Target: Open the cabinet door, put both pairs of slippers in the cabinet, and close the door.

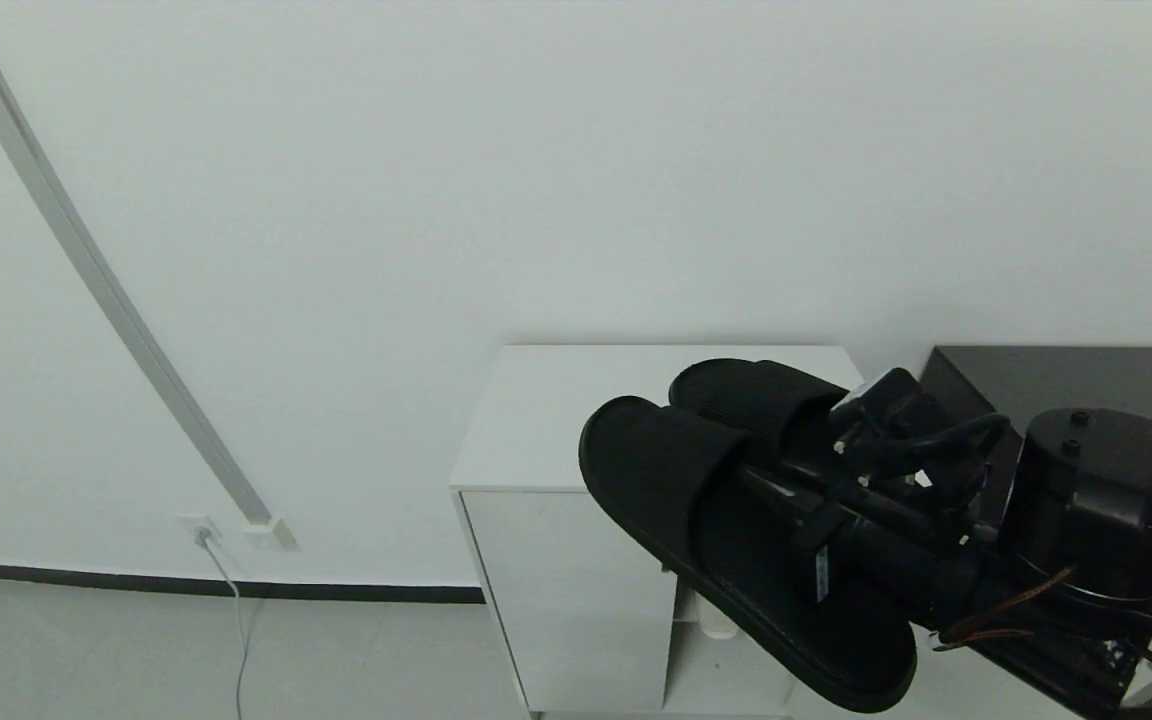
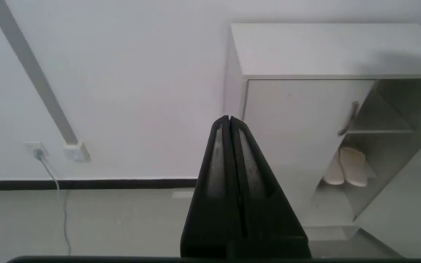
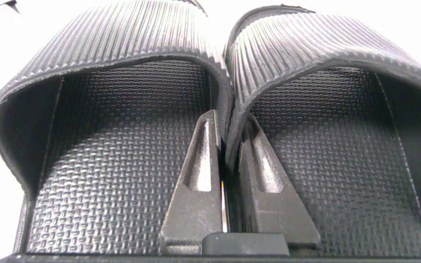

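Black slippers (image 1: 736, 520) hang pinched in the right claw (image 3: 229, 124) at four o'clock of the open cabinet (image 1: 576, 420); white slippers (image 2: 348, 166) lie inside. Left claw (image 2: 229, 124) closed, empty. Stowing, door-closing remain.

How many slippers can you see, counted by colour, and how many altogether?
Black slippers: 2, clamped side by side in the right gripper
White slippers: 2, inside the open cabinet
Total: 4
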`<state>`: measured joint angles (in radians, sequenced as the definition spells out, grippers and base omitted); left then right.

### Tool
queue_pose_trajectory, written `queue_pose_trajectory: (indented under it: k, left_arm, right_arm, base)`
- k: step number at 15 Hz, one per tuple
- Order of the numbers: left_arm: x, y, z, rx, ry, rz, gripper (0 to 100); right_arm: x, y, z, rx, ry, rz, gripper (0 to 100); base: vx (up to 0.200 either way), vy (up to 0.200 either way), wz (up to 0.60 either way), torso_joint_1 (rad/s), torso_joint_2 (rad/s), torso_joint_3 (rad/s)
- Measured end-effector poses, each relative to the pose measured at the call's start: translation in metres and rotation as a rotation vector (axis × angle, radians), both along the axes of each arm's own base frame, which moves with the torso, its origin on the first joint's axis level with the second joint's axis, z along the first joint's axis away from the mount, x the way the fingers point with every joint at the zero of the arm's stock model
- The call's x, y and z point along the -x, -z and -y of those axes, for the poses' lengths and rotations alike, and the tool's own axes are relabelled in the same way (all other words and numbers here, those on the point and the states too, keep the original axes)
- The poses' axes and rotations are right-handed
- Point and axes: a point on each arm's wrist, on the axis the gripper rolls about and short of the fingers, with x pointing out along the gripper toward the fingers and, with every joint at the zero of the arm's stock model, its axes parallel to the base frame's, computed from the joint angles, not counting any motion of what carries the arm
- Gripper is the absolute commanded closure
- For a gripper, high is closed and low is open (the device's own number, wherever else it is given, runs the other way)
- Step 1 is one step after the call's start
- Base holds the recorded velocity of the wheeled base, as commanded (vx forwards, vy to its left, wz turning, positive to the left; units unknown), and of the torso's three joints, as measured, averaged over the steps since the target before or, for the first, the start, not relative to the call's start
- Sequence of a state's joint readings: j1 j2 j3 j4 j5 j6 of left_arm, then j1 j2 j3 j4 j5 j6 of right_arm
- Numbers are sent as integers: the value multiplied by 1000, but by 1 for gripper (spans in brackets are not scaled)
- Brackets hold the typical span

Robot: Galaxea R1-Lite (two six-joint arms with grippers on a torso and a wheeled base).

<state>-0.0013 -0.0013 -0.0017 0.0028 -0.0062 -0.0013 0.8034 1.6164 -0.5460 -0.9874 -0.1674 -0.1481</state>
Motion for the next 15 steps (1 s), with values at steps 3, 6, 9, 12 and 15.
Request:
queue_pose_trajectory:
  k: [3,6,9,12,15]
  left_arm:
    - [0,0,0,0,0,0,100]
    - [0,0,0,1,0,0,100]
    - [0,0,0,7,-1,0,100]
    - [0,0,0,11,0,0,100]
    - [0,0,0,10,1,-1,100]
  right_arm:
    - [-1,0,0,1,4,0,100]
    - [-1,1,2,6,10,-2,100]
    - [0,4,3,14,13,-9,100]
    - [0,4,3,13,6,-8,100]
    - [0,5,3,16,6,-11,100]
  base:
    - [0,-200,0,4,4,2]
    - [0,0,0,0,0,0]
    - [0,0,0,0,0,0]
    - [0,0,0,0,0,0]
    - [0,0,0,0,0,0]
